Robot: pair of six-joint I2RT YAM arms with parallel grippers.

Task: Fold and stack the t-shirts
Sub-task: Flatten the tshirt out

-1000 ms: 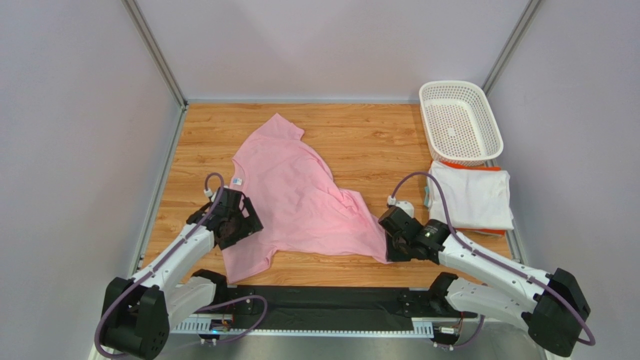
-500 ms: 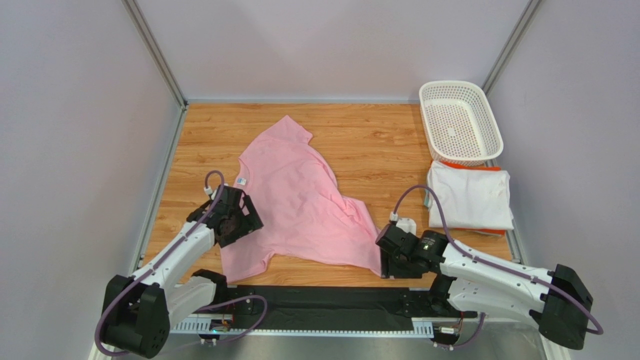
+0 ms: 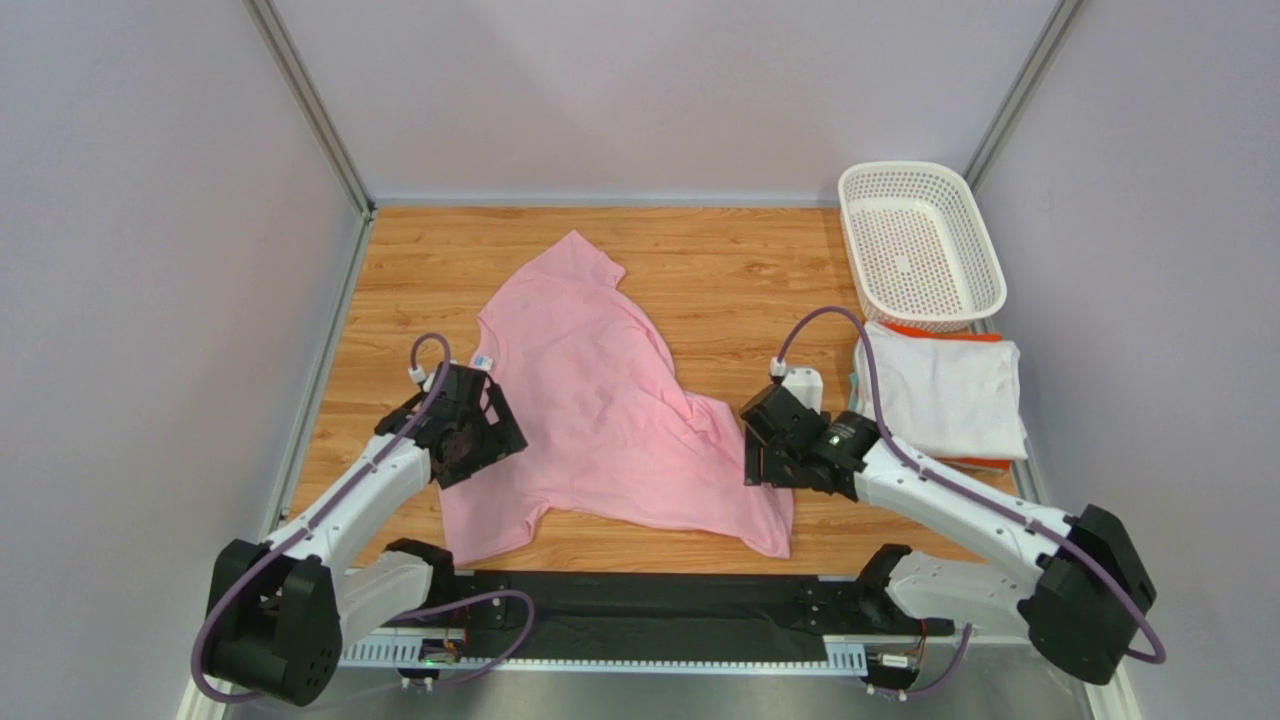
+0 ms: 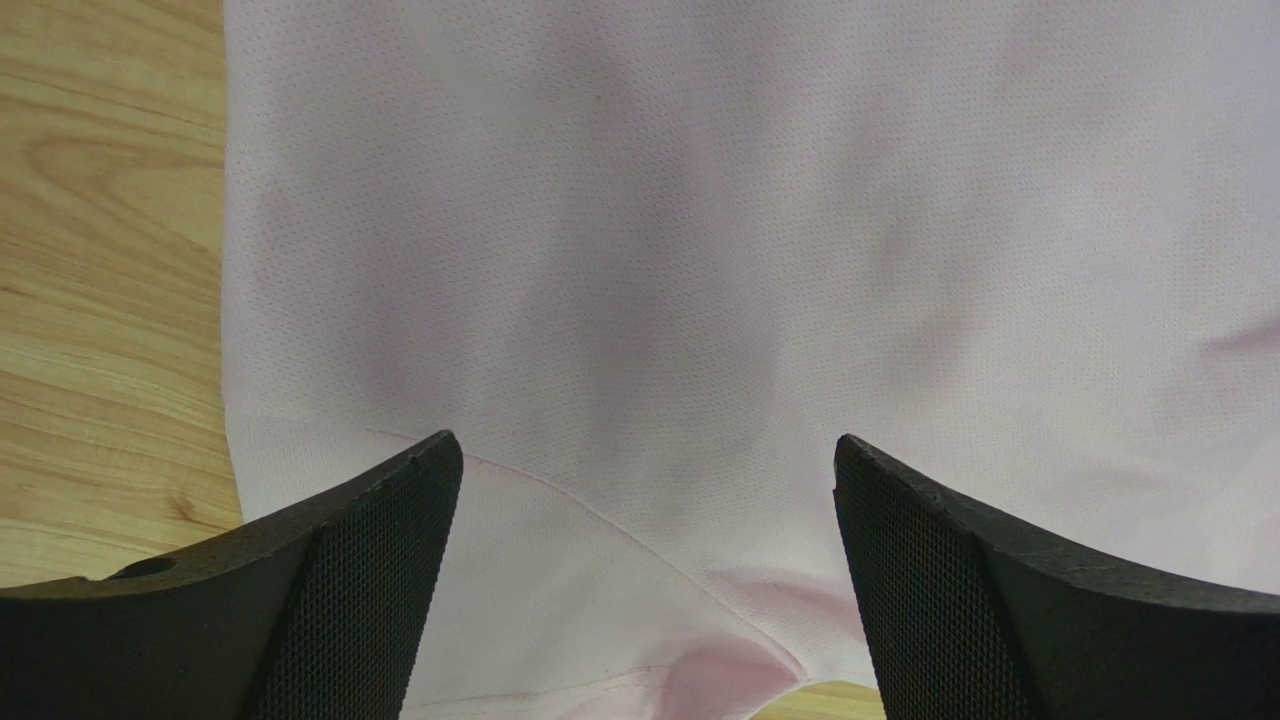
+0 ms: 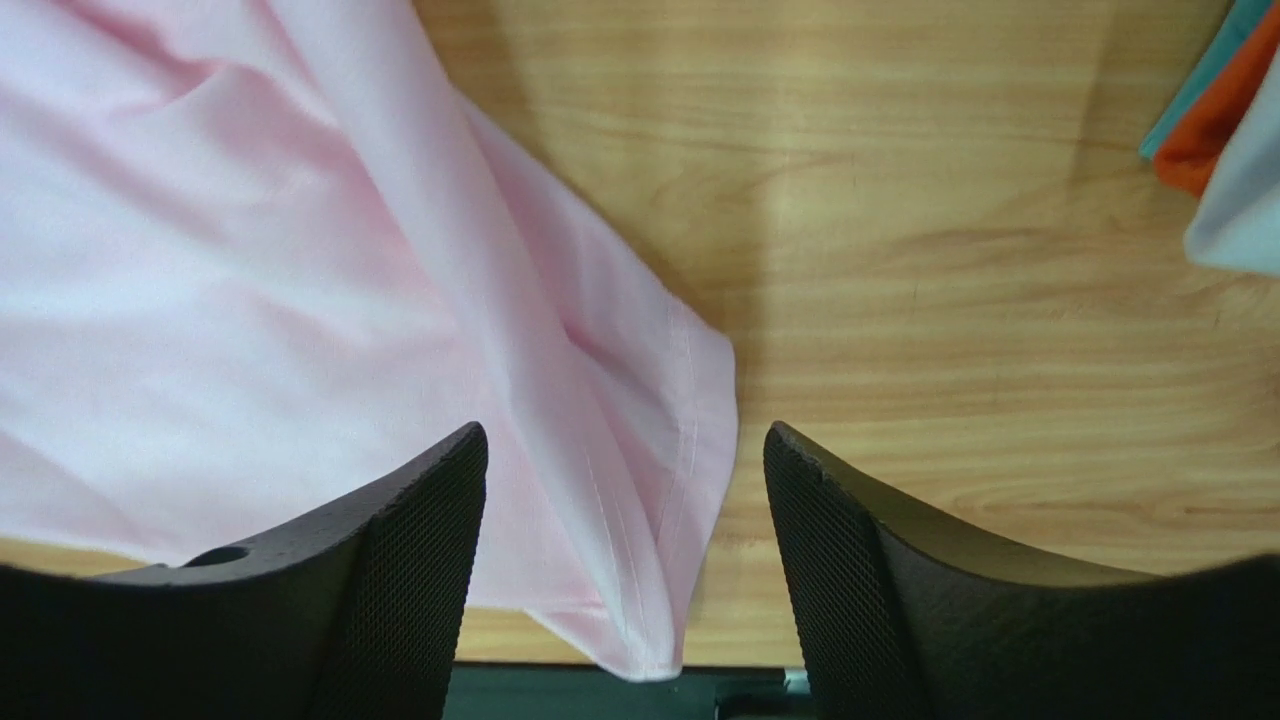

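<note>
The light pink t-shirt [image 3: 601, 405] lies spread and rumpled across the middle of the wooden table [image 3: 721, 285]. The white t-shirt lies folded on top of folded orange and teal ones at the right. My left gripper [image 3: 478, 438] is open over the pink shirt's left edge; its wrist view shows pink cloth [image 4: 676, 270] between the spread fingers [image 4: 361, 555]. My right gripper [image 3: 756, 453] is open above the shirt's right lower corner; its wrist view shows the pink hem [image 5: 631, 510] hanging loose between the fingers [image 5: 406, 555], held by neither.
A white perforated plastic basket [image 3: 974, 240] stands at the back right, just behind the folded white shirt. A black strip [image 3: 646, 600] runs along the table's near edge. Metal frame posts and grey walls close in the left, back and right sides.
My right gripper has let go of the pink shirt's lower right corner and risen back toward the shirt's middle. The corner now lies near the front edge. The left gripper has barely moved.
</note>
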